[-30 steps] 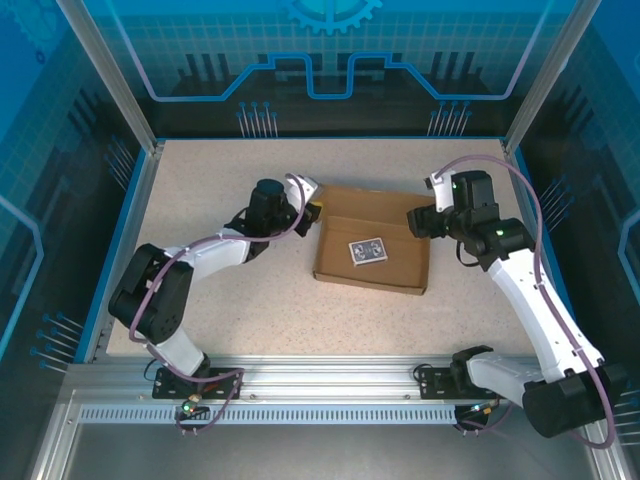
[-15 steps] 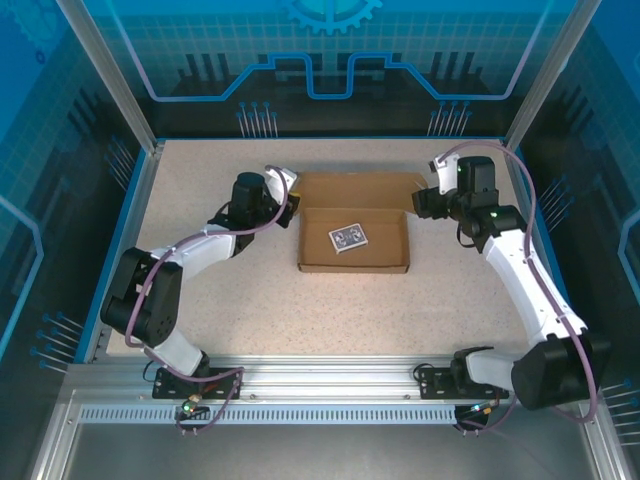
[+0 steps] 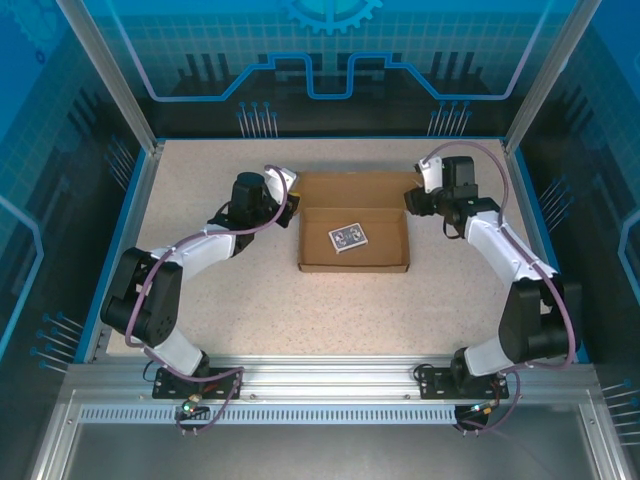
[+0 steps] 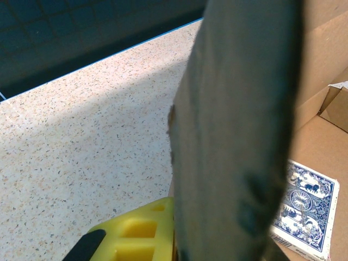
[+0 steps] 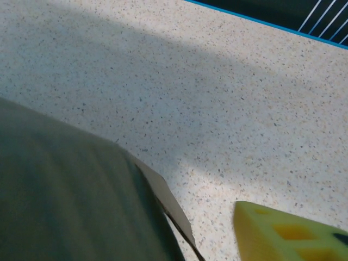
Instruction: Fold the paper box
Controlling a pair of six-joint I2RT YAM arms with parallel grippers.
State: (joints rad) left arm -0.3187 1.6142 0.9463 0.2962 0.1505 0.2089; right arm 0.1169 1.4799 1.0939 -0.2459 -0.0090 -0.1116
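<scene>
One speckled beige tabletop (image 3: pixel 250 300) with a blue rim carries the scene, and two white-and-black robot arms reach over it from the near edge toward its far half. Between them, in the middle of that far half, sits the paper box (image 3: pixel 380 245), a shallow rectangular tray of plain brown corrugated cardboard, its walls up and its lid flap standing upright on the far side. A small blue-and-white patterned card pack (image 3: pixel 347 237) lies flat on the box floor, left of centre. The left gripper (image 3: pixel 292 200) is at the box's far left corner, pinched together on the upright side flap (image 4: pixel 234 136), one yellow fingertip (image 4: pixel 136 234) tight beside the cardboard. The right gripper (image 3: pixel 412 203) is at the far right corner; its yellow fingertip (image 5: pixel 283 234) stands just off the flap's edge (image 5: pixel 65 201), and its jaws are apart.
</scene>
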